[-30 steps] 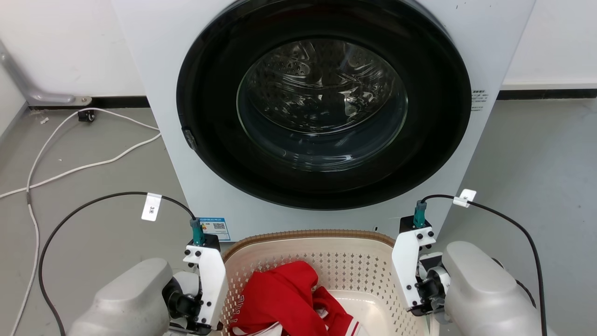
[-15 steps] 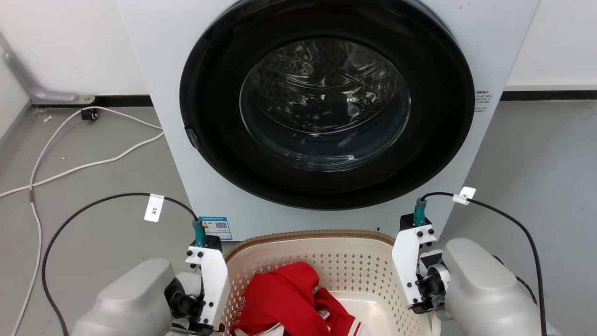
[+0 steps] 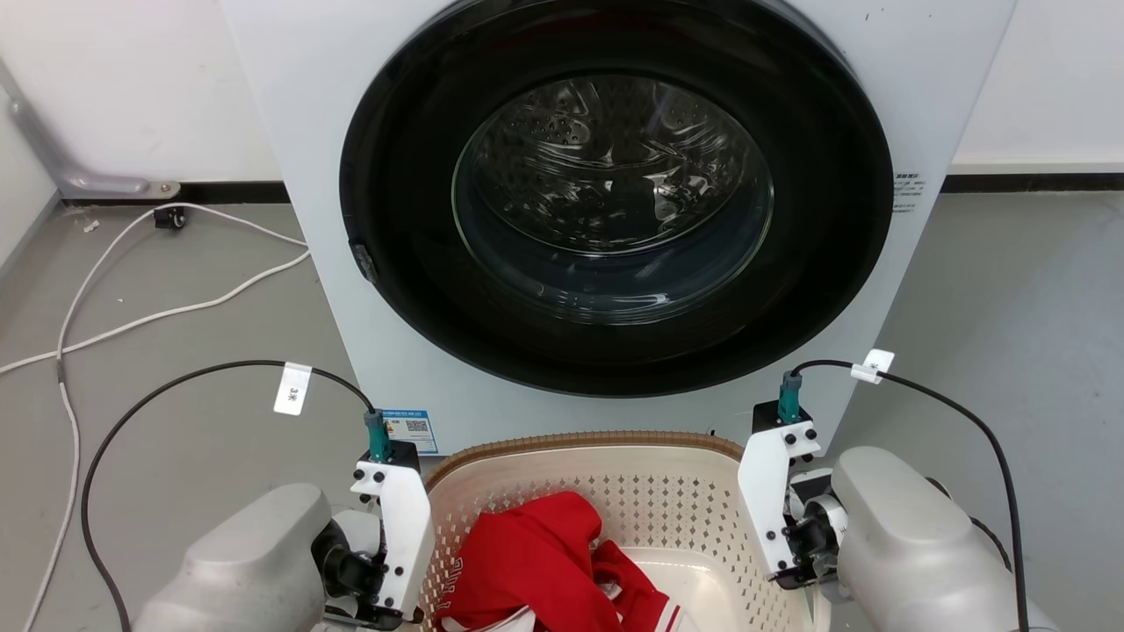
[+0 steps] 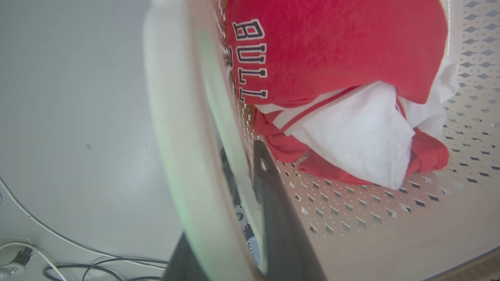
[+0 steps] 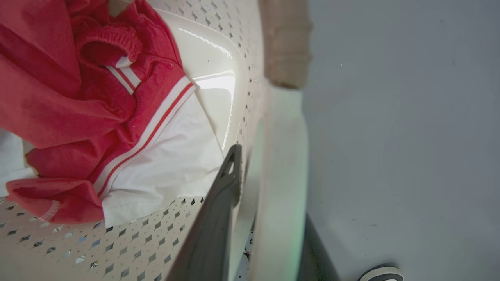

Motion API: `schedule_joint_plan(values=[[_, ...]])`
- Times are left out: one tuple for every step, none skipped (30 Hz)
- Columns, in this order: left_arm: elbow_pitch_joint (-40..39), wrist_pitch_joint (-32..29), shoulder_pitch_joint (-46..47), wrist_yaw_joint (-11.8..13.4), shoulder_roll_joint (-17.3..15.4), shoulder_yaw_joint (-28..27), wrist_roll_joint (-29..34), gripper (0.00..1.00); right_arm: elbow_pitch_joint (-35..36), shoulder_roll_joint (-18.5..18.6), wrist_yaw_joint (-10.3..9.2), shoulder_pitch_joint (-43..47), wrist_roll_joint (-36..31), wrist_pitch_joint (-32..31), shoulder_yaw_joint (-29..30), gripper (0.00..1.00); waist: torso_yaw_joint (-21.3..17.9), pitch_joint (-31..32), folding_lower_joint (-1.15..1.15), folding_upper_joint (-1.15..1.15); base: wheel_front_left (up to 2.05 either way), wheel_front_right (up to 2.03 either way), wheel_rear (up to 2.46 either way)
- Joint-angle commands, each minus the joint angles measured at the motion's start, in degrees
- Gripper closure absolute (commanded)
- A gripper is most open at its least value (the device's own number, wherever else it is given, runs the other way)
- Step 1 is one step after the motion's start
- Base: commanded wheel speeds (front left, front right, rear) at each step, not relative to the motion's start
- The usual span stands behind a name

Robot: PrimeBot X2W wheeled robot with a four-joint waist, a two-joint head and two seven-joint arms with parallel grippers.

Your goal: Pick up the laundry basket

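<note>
One laundry basket (image 3: 667,505), two white handles (image 5: 281,156), left hand (image 4: 234,175) and right hand (image 5: 265,183) each tight around one.

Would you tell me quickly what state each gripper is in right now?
Left gripper: closed on the laundry basket, at its left handle.
Right gripper: closed on the laundry basket, at its right handle.

My left forearm (image 3: 237,562) and right forearm (image 3: 913,544) enter from the lower corners, wrists facing each other. My left gripper (image 4: 230,183) has its fingers parted astride a side handle (image 4: 175,136) of the laundry basket (image 4: 371,210). My right gripper (image 5: 269,183) likewise straddles the opposite handle (image 5: 283,164). Clamping pressure not discernible.
</note>
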State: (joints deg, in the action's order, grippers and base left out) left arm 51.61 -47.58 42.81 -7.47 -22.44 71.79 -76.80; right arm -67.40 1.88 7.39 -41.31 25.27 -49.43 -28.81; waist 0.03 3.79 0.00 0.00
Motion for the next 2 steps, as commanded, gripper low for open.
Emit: schedule_joint_plan(values=[[0.8, -0.7, 0.1, 0.0, -1.4, 0.7, 1.1, 1.0, -0.2, 1.8, 0.18, -1.0, -0.4, 0.4, -0.3, 1.0, 0.0, 0.0, 0.0, 0.0, 0.0, 0.0, 0.0], [0.8, -0.7, 0.1, 0.0, -1.5, 0.8, 1.1, 1.0, -0.4, 1.8, 0.18, -1.1, -0.4, 0.5, -0.4, 1.0, 0.0, 0.0, 0.0, 0.0, 0.0, 0.0, 0.0]])
